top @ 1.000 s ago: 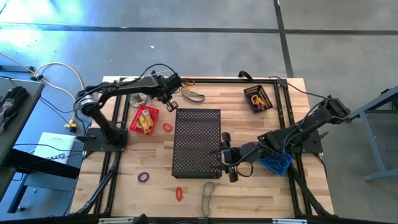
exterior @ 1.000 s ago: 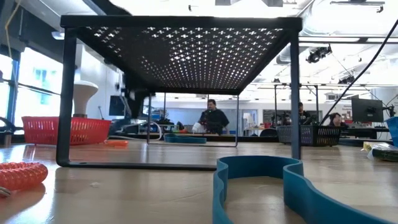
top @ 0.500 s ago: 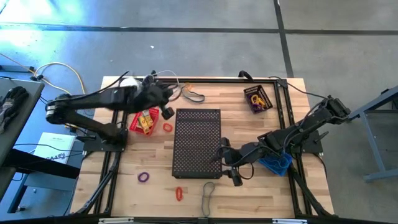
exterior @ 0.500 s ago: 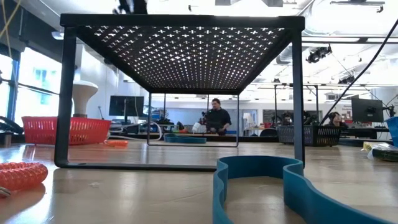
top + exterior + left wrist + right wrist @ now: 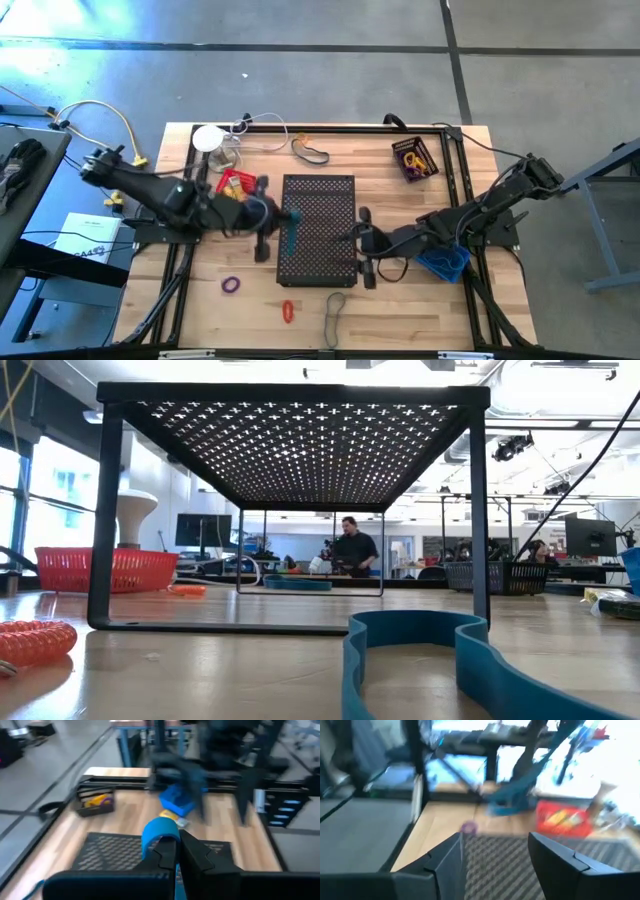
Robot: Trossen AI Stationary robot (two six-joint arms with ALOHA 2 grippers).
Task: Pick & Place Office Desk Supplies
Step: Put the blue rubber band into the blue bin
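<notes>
- Office desk supplies: the piece in play is a blue band (image 5: 159,831), pinched at one spot by the left gripper (image 5: 177,851), fingers shut on it, above the left part of the black perforated stand (image 5: 318,228).
- In the left wrist view the blue band arcs up from the closed fingers without collapsing, so it looks light, thin and springy; it will likely flex and twist on release.
- The loose supplies lie on the wooden table (image 5: 400,200): a purple loop (image 5: 231,285), a red loop (image 5: 288,311) and a teal band (image 5: 335,308) near the front edge, another teal band (image 5: 311,152) at the back.
- Yellow pieces sit in the red basket (image 5: 232,183); more items fill the dark bin (image 5: 414,158).
- Handling judgement: the loops look soft, light and grippy. Pinch across one strand, not the whole ring; the flat bands need the fingertips down at the table surface.
- The right gripper (image 5: 495,852) stands wide and empty at the right edge of the stand, beside a blue tray (image 5: 446,262).
</notes>
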